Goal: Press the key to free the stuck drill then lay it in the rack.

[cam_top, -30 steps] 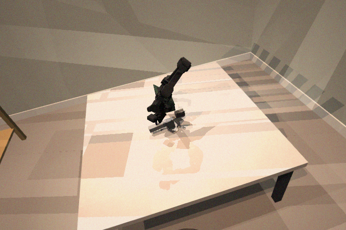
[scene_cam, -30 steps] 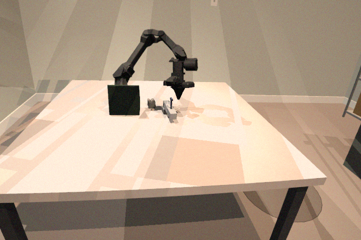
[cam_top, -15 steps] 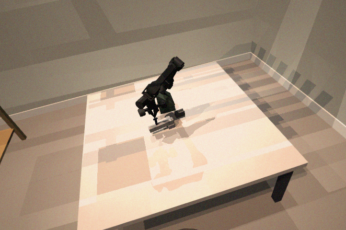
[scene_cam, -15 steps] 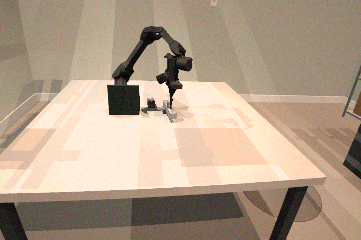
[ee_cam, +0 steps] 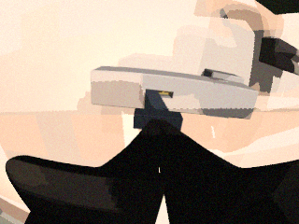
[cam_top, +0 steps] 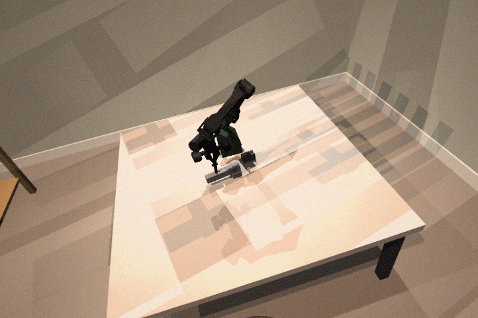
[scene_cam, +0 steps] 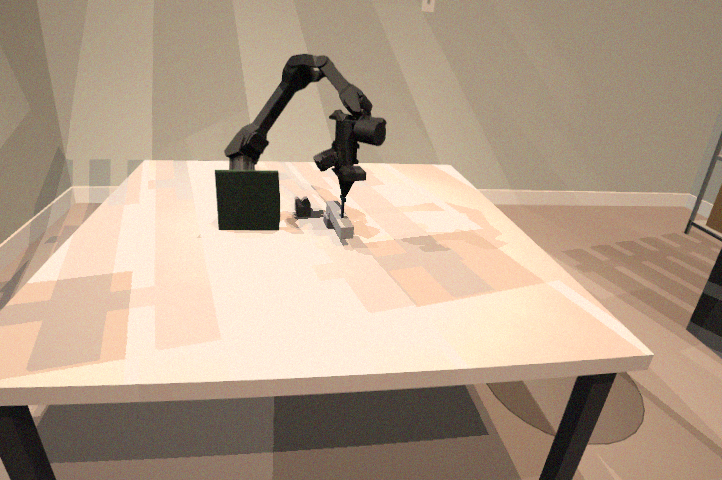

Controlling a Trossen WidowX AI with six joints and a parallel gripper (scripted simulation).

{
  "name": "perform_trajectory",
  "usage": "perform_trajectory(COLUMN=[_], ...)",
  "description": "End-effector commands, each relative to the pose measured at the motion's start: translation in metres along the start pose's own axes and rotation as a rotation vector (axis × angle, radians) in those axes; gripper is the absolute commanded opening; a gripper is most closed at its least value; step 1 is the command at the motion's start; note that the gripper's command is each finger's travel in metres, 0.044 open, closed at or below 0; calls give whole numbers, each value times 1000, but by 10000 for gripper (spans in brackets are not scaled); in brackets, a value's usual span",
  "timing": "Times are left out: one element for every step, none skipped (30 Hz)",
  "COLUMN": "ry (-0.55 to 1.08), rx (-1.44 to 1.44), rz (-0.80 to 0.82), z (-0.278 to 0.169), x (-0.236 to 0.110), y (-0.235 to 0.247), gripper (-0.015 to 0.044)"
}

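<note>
Black fingers shut, seemingly atop key.

Top view looks down steeply from high and far onto the table. Exterior view is lower, far, facing the arm across the table. Wrist view is close, just behind the gripper. All share the grey block under it.
</note>
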State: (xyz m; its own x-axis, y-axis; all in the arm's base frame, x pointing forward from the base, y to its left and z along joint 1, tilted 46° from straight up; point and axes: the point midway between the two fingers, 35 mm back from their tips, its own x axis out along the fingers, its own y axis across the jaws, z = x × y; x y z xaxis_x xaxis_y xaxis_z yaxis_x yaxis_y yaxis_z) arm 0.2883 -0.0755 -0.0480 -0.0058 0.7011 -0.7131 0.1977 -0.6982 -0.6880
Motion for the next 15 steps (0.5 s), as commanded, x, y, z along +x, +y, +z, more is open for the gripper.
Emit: perform_trajectory(ry=[-3, -3, -3, -3, -3, -3, -3, -3, -3, -3, -3, -3, -3, -3, -3], rx=[6, 6, 6, 6, 6, 6, 6, 6, 6, 6, 6, 6, 6, 6, 6], rz=[-8, -8, -8, -8, -8, -8, -8, -8, -8, -8, -8, -8, -8, -8, -8], z=[1, 1, 1, 1, 1, 1, 1, 1, 2, 2, 2, 2, 2, 3, 3], x=[2, 2, 2, 2, 2, 2, 2, 1, 1, 1, 1, 1, 1, 1, 0], y=[-2, -2, -2, -2, -2, -2, -2, -2, -2, -2, -2, -2, -2, -2, -2], gripper=[0, 0, 0, 0, 0, 0, 0, 0, 0, 0, 0, 0, 0, 0, 0])
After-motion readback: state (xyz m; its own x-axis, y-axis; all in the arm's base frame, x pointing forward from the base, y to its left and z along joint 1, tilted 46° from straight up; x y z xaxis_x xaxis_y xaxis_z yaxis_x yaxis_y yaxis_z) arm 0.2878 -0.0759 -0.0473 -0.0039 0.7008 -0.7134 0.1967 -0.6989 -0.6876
